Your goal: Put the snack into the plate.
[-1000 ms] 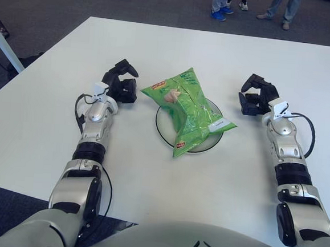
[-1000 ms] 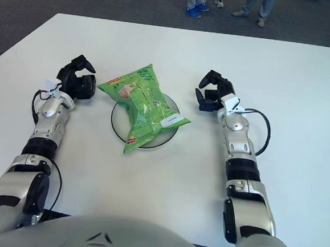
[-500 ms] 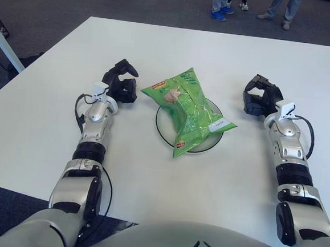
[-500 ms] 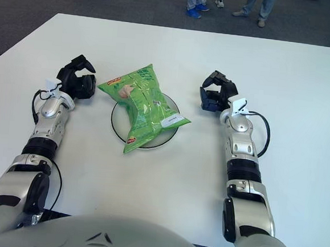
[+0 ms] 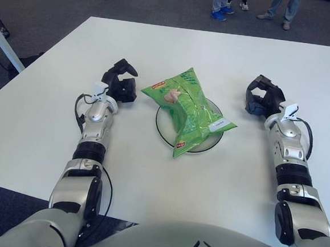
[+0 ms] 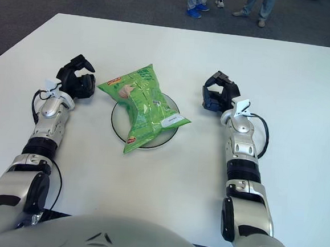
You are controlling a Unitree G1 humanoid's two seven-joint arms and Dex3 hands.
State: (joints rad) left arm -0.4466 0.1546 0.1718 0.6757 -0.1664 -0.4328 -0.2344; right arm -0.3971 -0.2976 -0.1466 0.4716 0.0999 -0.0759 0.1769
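A green snack bag lies across a round white plate with a dark rim in the middle of the white table. The bag overhangs the plate at its far left and near ends. My left hand rests on the table to the left of the bag, fingers relaxed and empty. My right hand is to the right of the plate, a hand's width away, fingers loosely curled and holding nothing.
The table's far edge runs along the top, with several people's legs and shoes standing on the dark floor beyond it. A white post leans at the far left, off the table.
My right hand has drawn away from the plate, moving right and slightly back. The left hand, the bag and the plate have not moved.
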